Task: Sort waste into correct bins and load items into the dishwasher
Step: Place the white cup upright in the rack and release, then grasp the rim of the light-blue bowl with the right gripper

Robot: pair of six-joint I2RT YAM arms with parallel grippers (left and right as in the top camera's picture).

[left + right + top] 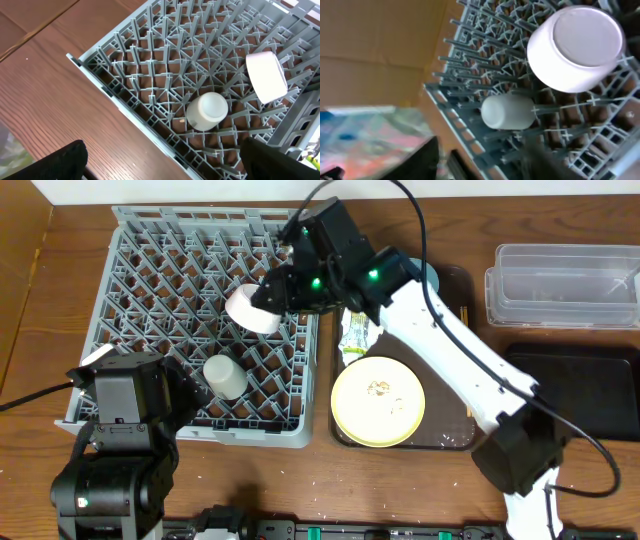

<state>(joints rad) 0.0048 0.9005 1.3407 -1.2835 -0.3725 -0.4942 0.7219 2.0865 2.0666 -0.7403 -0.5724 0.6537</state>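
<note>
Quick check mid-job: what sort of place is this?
Probably a tabletop dish-clearing station: a grey dishwasher rack, a plate on a tray, and a clear plastic bin on wood.

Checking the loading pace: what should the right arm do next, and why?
Probably lift the right gripper clear of the dish rack and head for the blue bowl. The white bowl already leans on the tines near the white cup, and the jaws look open and empty.

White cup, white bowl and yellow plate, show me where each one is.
white cup (225, 377), overhead view, its visible middle
white bowl (250, 311), overhead view, its outer wall
yellow plate (375, 422), overhead view, bare lower part of its face
</note>
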